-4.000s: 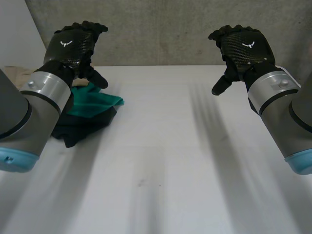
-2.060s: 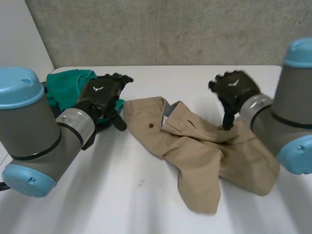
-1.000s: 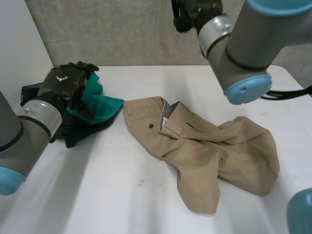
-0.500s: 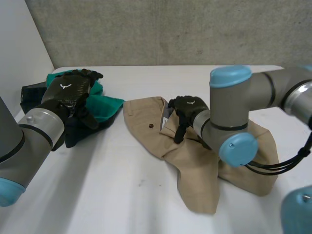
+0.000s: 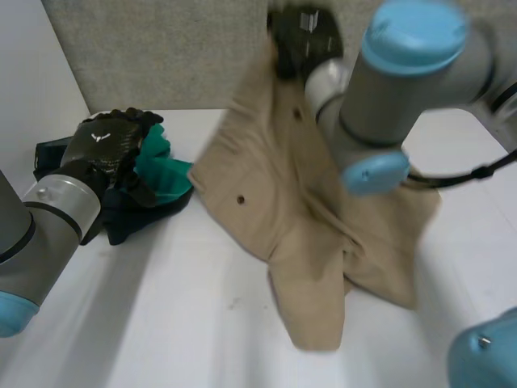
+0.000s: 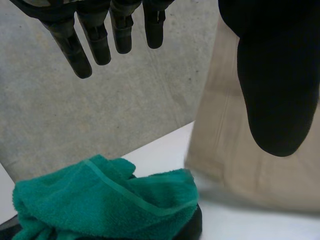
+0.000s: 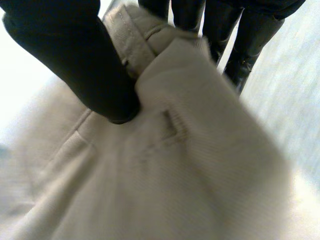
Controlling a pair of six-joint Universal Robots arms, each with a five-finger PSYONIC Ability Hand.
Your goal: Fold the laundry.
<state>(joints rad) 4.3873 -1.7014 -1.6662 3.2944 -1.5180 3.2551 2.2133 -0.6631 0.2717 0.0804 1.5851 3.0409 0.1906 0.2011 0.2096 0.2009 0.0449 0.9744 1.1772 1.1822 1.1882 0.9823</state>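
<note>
White table (image 5: 161, 323), near edge: leg ends of khaki trousers (image 5: 315, 242) lie on it, rest of cloth hangs upward toward right hand. Further back, at left: green towel (image 5: 161, 166) heaped on dark garment (image 5: 133, 218). Left hand (image 5: 105, 145) over heap, fingers (image 6: 117, 30) straight, slightly spread, thumb apart, holding nothing, clear of towel. Farthest, high against concrete wall (image 5: 161, 56): right hand (image 5: 303, 36), thumb (image 7: 75, 55) and fingers pinching trousers' waistband.
</note>
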